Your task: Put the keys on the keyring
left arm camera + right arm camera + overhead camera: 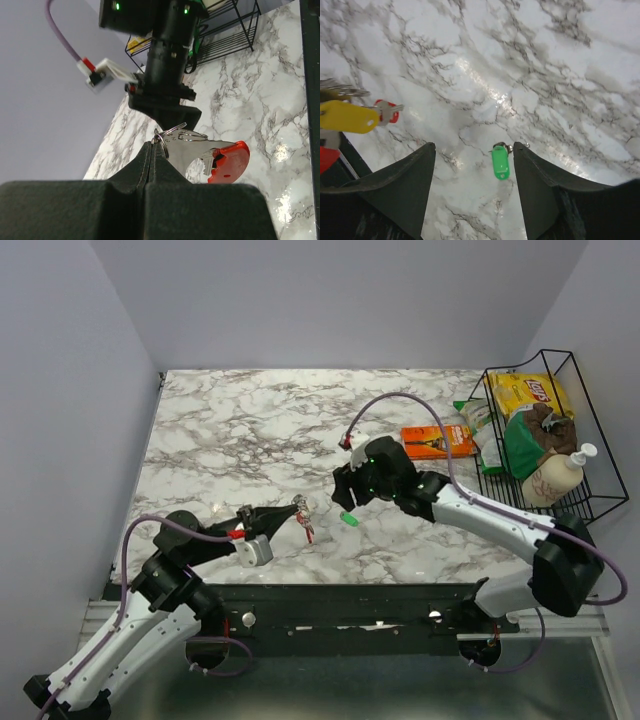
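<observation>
My left gripper (291, 508) is shut on the keyring (163, 136), a thin metal loop pinched at the fingertips (150, 150). A red-headed key (228, 161) hangs from the ring, which is held above the marble table; it also shows in the top view (307, 530). In the right wrist view a yellow key head (347, 116) and a red one (390, 111) hang at the left edge. The green-headed key (500, 161) lies flat on the table (349, 519). My right gripper (474, 170) is open well above it, with the key near its right finger.
An orange flat packet (436, 441) lies on the table behind the right arm. A black wire basket (600, 455) at the far right holds a yellow chips bag, a green bag and a pump bottle. The two grippers are close together at mid-table.
</observation>
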### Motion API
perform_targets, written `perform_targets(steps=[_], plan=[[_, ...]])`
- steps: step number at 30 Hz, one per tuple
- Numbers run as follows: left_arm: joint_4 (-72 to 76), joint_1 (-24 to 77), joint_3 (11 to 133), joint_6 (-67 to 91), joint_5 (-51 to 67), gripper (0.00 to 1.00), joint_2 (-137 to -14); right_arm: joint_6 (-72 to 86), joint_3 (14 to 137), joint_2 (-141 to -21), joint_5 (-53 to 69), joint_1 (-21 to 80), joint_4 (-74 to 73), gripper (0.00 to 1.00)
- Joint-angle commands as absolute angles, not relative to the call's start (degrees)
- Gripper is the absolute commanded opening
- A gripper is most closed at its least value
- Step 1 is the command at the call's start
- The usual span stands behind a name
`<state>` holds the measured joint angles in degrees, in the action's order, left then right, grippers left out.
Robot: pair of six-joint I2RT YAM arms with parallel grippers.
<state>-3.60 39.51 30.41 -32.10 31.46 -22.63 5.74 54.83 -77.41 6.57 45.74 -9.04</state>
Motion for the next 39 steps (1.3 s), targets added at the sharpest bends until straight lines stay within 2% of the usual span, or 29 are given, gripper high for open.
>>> perform_targets(steps=[1,4,8,15,24,35,39], plan=[[-3.9,39.7,30.4,-32.5,29.8,0.00,-20.9,11.2,60.0,-85.2,1.9,45.5,-15.3,0.61],[-4.5,39.7,30.4,-32.5,29.7,0.00,-20.5,14.9,65.4,-90.9,1.5,45.5,-19.8,0.56],[-4.8,39.8,30.3,-32.4,29.9,0.00,-20.0,21.8,68.9,-94.9,0.3,45.5,-25.1,0.55],[-5.3,39.8,29.9,-32.3,30.3,0.00,-19.0,27.3,72.9,-101.8,0.3,45.5,-32.2,0.42],[-7.6,39.7,29.5,-32.9,30.3,0.00,-16.1,28.5,74.7,-105.6,-4.7,45.5,-35.4,0.43],[-9.8,39.7,29.9,-33.2,30.0,0.00,-14.8,28.2,75.5,-109.2,-1.0,45.5,-34.0,0.42],[-10.0,39.7,30.1,-33.5,29.8,0.00,-14.6,28.0,75.6,-109.6,-0.5,45.5,-33.9,0.38]])
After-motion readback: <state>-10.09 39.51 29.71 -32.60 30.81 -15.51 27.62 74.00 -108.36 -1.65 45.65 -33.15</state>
